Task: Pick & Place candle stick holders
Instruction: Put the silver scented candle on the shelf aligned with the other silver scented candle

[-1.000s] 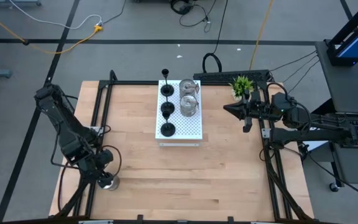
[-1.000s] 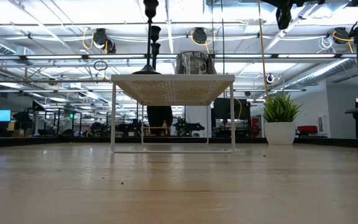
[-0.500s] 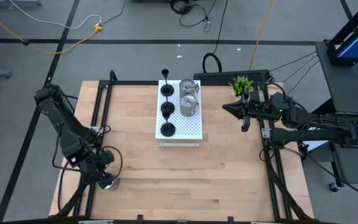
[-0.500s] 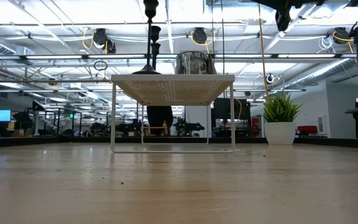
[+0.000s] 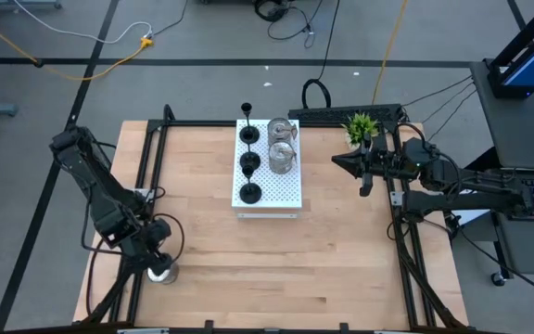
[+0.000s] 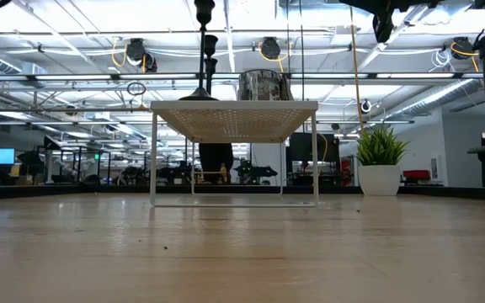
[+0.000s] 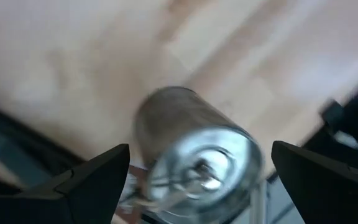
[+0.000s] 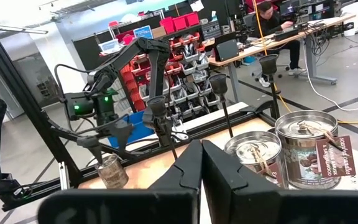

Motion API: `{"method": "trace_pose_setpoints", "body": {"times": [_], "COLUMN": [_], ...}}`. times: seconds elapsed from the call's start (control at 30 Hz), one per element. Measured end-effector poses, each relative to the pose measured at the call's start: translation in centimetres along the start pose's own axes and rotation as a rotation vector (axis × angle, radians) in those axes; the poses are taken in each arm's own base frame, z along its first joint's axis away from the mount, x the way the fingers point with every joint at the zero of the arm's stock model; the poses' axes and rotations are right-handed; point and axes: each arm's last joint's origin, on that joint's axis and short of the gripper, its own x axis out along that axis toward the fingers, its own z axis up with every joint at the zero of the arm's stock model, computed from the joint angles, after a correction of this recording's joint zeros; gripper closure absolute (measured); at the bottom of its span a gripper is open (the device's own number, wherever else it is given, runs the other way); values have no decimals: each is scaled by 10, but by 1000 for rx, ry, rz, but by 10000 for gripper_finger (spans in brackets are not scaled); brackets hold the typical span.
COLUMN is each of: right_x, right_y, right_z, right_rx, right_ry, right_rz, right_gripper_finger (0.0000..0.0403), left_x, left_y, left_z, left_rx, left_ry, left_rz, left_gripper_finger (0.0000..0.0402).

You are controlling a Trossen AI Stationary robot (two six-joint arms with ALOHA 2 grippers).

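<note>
One squat silver candle tin (image 5: 162, 272) stands on its base near the table's near left corner. My left gripper (image 7: 201, 148) hangs over it, open and pointing steeply down, one finger on either side of it and neither touching. Three black stemmed holders (image 5: 248, 164) and two silver candle tins stand on the white perforated board (image 5: 286, 190) at the table's far middle. My right gripper (image 5: 346, 162) is shut on nothing and held level above the table's right side, pointing at the board.
A small green potted plant (image 5: 361, 125) stands at the far right, just behind my right gripper. The black frame rail (image 5: 137, 288) runs close to the lone silver candle tin on its left. Bare wood lies between the board and the near edge.
</note>
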Motion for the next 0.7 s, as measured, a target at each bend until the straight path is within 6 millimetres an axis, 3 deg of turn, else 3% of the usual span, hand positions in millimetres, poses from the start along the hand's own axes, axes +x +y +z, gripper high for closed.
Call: {"method": "trace_pose_setpoints", "body": {"times": [0.2, 0.47, 0.7], "right_x": [0, 0, 0], "right_y": [0, 0, 0], "right_z": [0, 0, 0], "right_rx": [1, 1, 1], "right_ry": [0, 0, 0], "right_rz": [0, 0, -1], "right_gripper_finger": [403, 403, 403], "left_x": [-1, -20, -4], "left_y": [4, -12, -31], "left_z": [3, 5, 2], "left_rx": [-44, -45, -32], "left_ry": [-10, -22, 39], "left_rz": [45, 33, 183], "left_gripper_finger": [5, 5, 5]}}
